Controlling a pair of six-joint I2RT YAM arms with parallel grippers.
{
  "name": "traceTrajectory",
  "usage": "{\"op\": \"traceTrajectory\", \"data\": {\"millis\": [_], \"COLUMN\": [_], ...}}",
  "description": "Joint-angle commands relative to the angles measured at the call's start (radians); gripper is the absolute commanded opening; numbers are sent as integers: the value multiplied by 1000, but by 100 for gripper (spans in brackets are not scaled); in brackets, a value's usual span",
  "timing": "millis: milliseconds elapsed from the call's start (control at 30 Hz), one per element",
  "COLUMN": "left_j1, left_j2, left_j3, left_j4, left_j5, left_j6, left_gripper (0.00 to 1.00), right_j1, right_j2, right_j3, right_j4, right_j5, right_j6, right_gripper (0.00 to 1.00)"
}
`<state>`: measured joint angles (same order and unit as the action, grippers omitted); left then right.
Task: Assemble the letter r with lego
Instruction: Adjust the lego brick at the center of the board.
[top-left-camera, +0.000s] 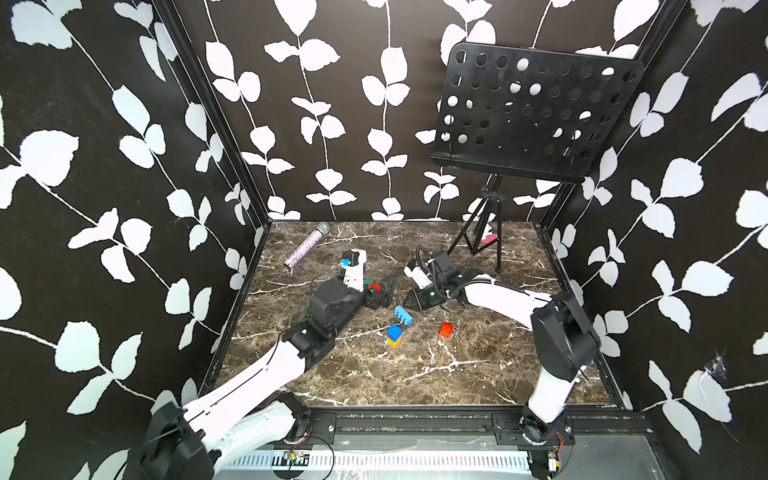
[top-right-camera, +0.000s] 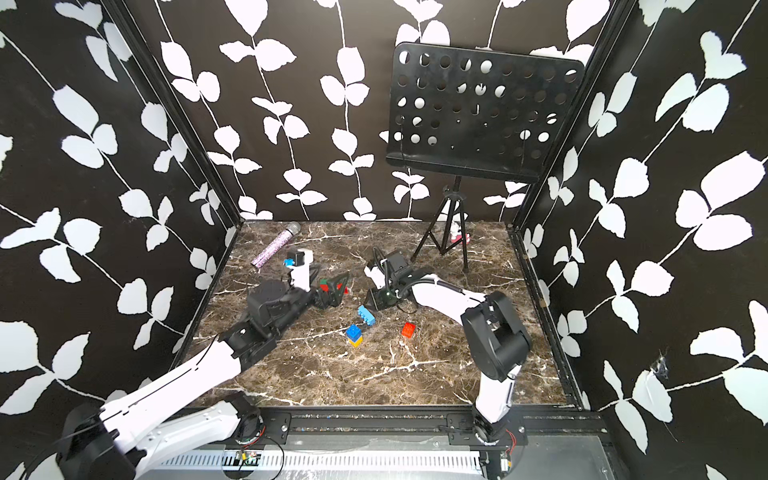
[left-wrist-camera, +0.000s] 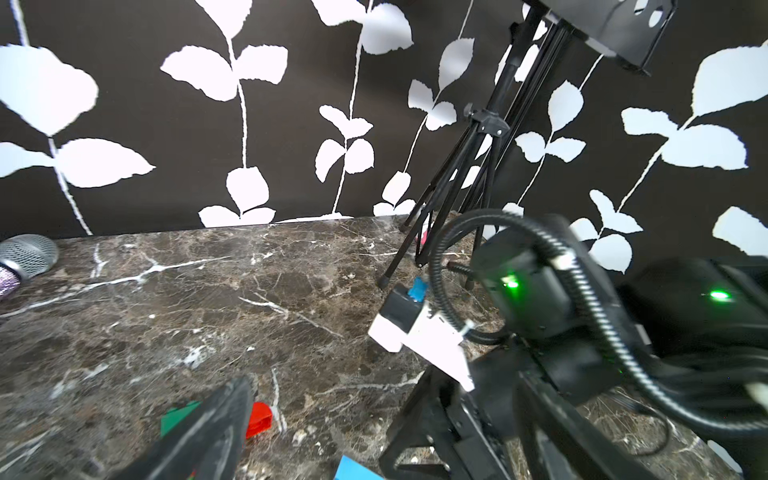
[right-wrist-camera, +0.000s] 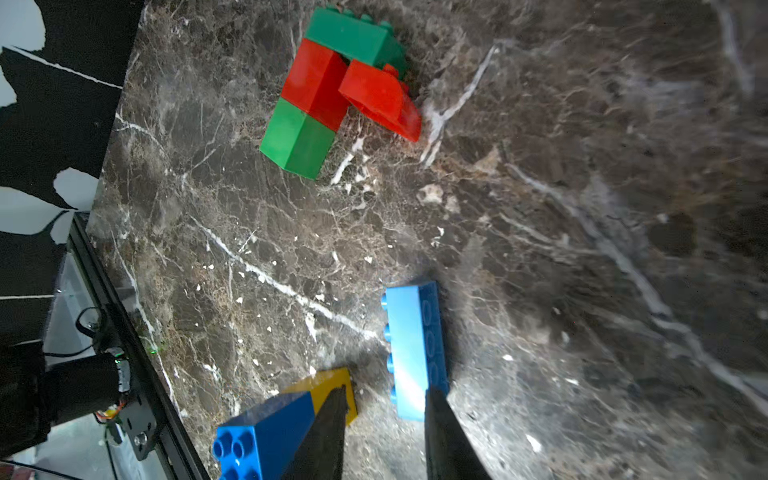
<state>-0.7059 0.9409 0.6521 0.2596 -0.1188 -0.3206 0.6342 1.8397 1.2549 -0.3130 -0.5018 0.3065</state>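
A lego cluster lies flat on the marble: a dark green brick (right-wrist-camera: 353, 35), a red brick (right-wrist-camera: 316, 83), a light green brick (right-wrist-camera: 297, 141) and a tilted second red brick (right-wrist-camera: 380, 99). My left gripper (top-left-camera: 382, 291) stands wide open at this cluster, and one finger (left-wrist-camera: 224, 419) hides part of it. A light blue brick (right-wrist-camera: 415, 349) (top-left-camera: 404, 315) lies on its side. My right gripper (right-wrist-camera: 385, 392) hovers at its near end, jaws narrowed but apart, and the brick is not clamped. A blue brick (top-left-camera: 394, 331) sits on a yellow brick (right-wrist-camera: 328, 386). A red-orange brick (top-left-camera: 446, 329) lies alone.
A black perforated music stand (top-left-camera: 536, 112) rises on a tripod (top-left-camera: 486, 232) at the back right. A glittery microphone (top-left-camera: 305, 249) lies at the back left. Patterned walls close three sides, and a black rail (top-left-camera: 415, 419) runs along the front edge.
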Motion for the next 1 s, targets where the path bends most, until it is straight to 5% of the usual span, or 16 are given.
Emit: {"op": "traceTrajectory", "data": {"millis": [0, 733, 967], "left_j1": [-1, -1, -1], "left_j2": [-57, 15, 16], "left_j3": [-23, -9, -11], "left_j4": [22, -4, -14], "left_j5": [-42, -19, -36], "left_j6": [17, 35, 40], "left_gripper": [99, 99, 99], "right_j1": [-4, -97, -59], "right_j2": [52, 69, -54], "right_j3": [29, -18, -55], "right_j4": [74, 2, 88], "right_j5": [-99, 45, -81], "right_j6": [42, 7, 15], "right_gripper": [26, 17, 19]}}
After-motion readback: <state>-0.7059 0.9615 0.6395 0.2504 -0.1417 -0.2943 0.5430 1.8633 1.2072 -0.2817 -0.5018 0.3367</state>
